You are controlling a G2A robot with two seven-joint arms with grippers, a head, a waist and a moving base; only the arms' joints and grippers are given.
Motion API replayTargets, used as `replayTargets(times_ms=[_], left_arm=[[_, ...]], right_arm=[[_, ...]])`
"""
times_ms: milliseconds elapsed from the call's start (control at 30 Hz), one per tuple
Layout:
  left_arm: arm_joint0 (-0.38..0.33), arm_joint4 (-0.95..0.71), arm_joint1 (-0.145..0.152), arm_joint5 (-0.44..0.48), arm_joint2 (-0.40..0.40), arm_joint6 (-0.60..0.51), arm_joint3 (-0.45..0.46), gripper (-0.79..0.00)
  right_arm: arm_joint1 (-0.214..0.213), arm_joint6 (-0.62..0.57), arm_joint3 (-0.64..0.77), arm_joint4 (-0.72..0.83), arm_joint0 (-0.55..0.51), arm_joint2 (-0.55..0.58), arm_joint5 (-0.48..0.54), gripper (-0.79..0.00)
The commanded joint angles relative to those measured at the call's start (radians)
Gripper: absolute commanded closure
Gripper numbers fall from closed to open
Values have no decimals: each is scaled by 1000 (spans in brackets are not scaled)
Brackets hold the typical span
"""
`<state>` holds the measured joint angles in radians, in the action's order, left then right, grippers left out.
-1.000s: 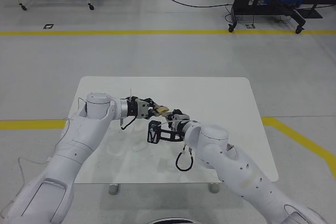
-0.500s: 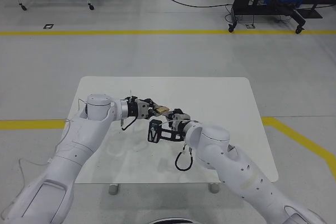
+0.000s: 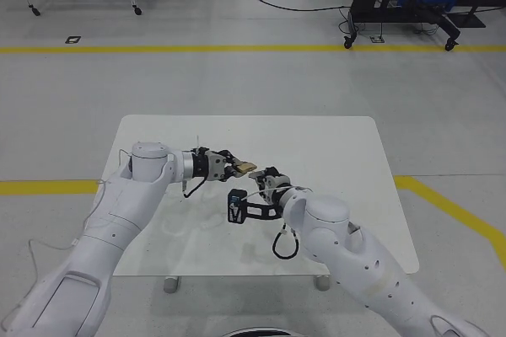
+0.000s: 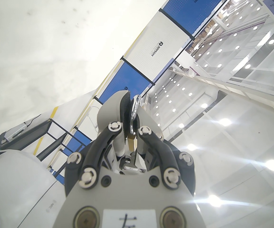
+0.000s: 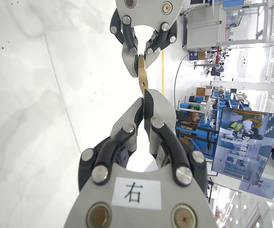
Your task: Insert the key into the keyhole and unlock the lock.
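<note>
**A:** Over the last second the right tool point(image 3: 266, 175) has drawn back a touch from the lock point(image 5: 142, 73), and its arm has swung slightly outward. The left arm has kept still.

**B:** Where is the lock now?

**A:** In the air above the table point(image 3: 337, 143), pinched in the left tool point(image 4: 132, 105), whose fingers are closed on the brass body. The end with the keyhole point(image 5: 143, 82) sticks out and faces the right tool.

**B:** And the key?

**A:** I cannot make it out. The right tool's fingers are pressed together, with their tips just beside the keyhole in the right wrist view. Whether a key sits between the pads, I cannot tell.

**B:** Which step is this, then?

**A:** Lining up for insertion, I judge. Nothing is in the keyhole yet, so the task is still at an early stage.

**B:** What does the next move call for?

**A:** The blade has to come square to the slot, in line and in roll. Then it takes a short straight push while the left tool holds firm, and only after that a twist. If the approach is skewed, it will likely shove the lock in its grip rather than enter.
</note>
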<state>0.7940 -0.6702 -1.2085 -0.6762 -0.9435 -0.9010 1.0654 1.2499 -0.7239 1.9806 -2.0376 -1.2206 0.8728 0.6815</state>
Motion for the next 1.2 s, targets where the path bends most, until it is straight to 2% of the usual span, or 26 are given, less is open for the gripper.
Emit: replayTargets(times_ms=[0,1167], left_arm=[[-2,-1,0,-2,1,-1,-3,0],[-6,-9,2,8,-3,3,-14,0]], right_arm=[[1,4,-7,-1,5,-4,10,0],[16,-15,-14,44,15,7,9,0]])
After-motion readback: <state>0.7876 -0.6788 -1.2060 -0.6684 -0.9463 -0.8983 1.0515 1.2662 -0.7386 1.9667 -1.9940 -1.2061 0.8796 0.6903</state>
